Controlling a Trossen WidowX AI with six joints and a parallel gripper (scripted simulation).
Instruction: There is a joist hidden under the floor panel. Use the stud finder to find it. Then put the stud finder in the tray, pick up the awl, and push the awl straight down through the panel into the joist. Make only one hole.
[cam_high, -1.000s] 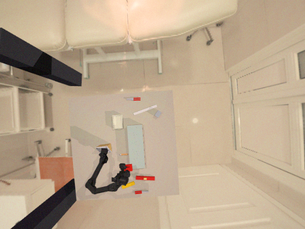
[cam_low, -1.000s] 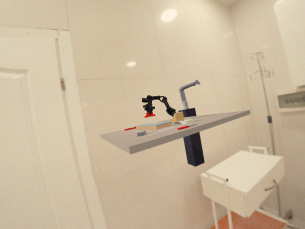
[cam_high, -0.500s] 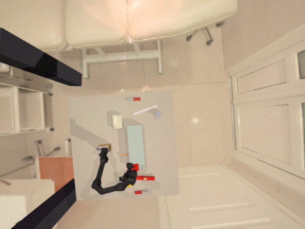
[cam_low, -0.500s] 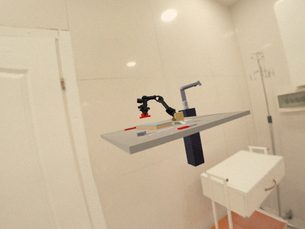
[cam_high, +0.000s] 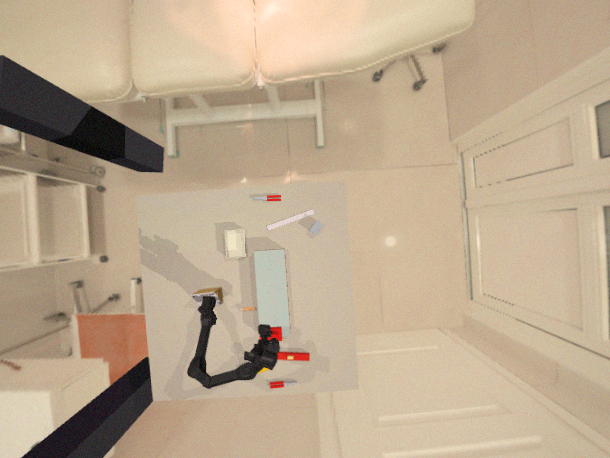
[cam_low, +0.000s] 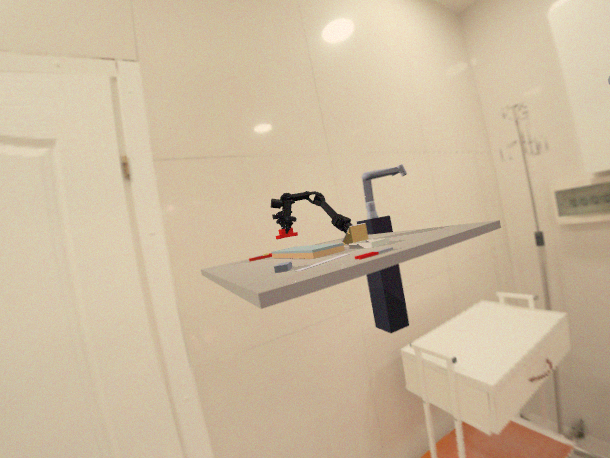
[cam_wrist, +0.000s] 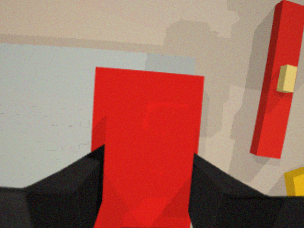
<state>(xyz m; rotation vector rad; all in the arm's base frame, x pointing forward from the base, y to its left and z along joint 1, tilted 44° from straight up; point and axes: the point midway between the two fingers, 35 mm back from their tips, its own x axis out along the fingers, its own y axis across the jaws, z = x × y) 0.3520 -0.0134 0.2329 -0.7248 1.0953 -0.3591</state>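
Observation:
My gripper (cam_high: 265, 330) (cam_low: 287, 230) (cam_wrist: 145, 151) is shut on the red stud finder (cam_high: 276, 334) (cam_low: 286, 234) (cam_wrist: 147, 115), held flat in the air. The stud finder is over the near end of the pale blue-green floor panel (cam_high: 276, 285) (cam_low: 305, 248) (cam_wrist: 45, 100), with a visible gap below it in the exterior view. The awl (cam_high: 248, 309), with an orange handle, lies on the table just left of the panel in the top view. The cream tray (cam_high: 245, 244) stands beyond it, left of the panel's far end. The joist is hidden.
A long red bar (cam_high: 300, 356) (cam_wrist: 274, 100) with a yellowish block lies near the panel's near end. A yellow piece (cam_high: 262, 370) (cam_wrist: 296, 183) is partly hidden. Red-handled tools (cam_high: 276, 384) (cam_high: 274, 198), a white strip (cam_high: 290, 220), a blue-grey block (cam_high: 315, 228) and a gold block (cam_low: 358, 234) are around.

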